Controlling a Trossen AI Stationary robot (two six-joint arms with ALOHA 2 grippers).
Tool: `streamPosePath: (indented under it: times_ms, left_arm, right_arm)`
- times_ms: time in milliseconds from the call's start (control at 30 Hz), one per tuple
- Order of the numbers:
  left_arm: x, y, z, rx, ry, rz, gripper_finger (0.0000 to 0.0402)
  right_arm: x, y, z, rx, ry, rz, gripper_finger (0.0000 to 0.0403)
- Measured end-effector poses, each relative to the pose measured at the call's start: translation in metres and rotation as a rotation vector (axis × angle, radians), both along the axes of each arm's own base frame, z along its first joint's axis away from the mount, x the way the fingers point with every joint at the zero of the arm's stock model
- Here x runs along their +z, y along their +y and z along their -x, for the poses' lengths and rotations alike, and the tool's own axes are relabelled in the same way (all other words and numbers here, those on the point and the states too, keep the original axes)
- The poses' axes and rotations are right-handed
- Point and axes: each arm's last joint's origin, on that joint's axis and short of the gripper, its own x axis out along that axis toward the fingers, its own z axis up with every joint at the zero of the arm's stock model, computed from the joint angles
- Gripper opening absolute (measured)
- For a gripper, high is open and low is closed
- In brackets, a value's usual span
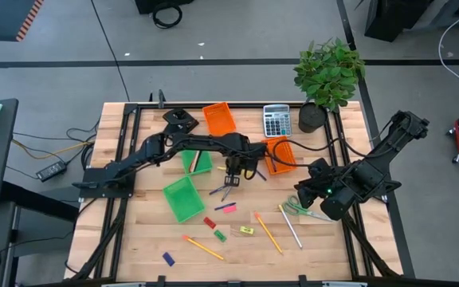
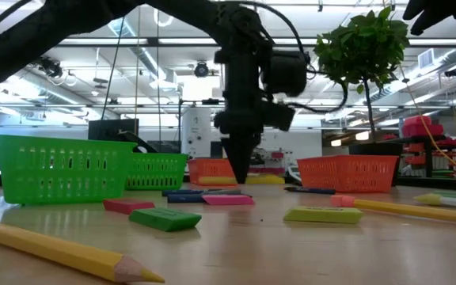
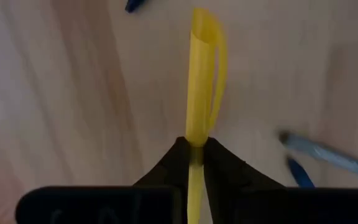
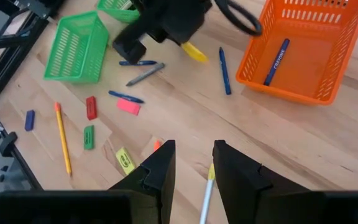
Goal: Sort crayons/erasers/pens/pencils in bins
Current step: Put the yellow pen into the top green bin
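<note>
Grey floor surrounds the wooden bench (image 1: 150, 239) in the high view, with a potted plant (image 1: 329, 72) at its upper right corner and a grey calculator (image 1: 276, 119) just left of the pot. Going left to right there, a blue eraser (image 1: 168, 258) lies at the lower left, then a green bin (image 1: 183, 198) left of centre with a second green bin (image 1: 198, 162) above it under the left arm, and an orange bin (image 1: 219, 118) toward the top. Below centre lie a red eraser (image 1: 209, 222), a green eraser (image 1: 221, 235), a pink eraser (image 1: 228, 207), a yellow eraser (image 1: 247, 230) and a yellow pencil (image 1: 203, 247) slanting at the lower middle. The left pincer (image 1: 231, 177) points down at the middle of the bench among loose pens (image 1: 221, 190); in the left wrist view its fingers (image 3: 219, 171) are clamped on a thin yellow piece (image 3: 199, 81), upright between them. Just right of it sits another orange bin (image 1: 280, 156), which in the right wrist view holds a blue pen (image 4: 276, 61). Further right lie two more pencils (image 1: 268, 232) and green-handled scissors (image 1: 303, 210). The right pincer (image 1: 303, 194) hovers at centre right, its fingers (image 4: 160, 171) apart and gripping nothing.
</note>
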Motion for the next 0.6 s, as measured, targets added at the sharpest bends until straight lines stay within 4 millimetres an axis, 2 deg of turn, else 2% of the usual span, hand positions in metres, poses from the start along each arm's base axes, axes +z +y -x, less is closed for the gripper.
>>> streamPosePath:
  times_ms: [133, 367, 600]
  left_arm:
    - [0.016, 0.002, 0.005, 0.008, -0.009, 0.001, 0.0036]
    - [0.059, 0.003, 0.014, 0.022, -0.102, -0.007, 0.0036]
    - [0.095, 0.024, 0.034, 0.188, -0.146, -0.008, 0.0036]
  right_arm:
    - [0.000, 0.000, 0.000, 0.000, -0.001, -0.001, 0.0115]
    - [0.000, 0.000, 0.000, 0.003, 0.001, 0.002, 0.0115]
    - [0.000, 0.000, 0.000, 0.000, -0.002, 0.007, 0.0115]
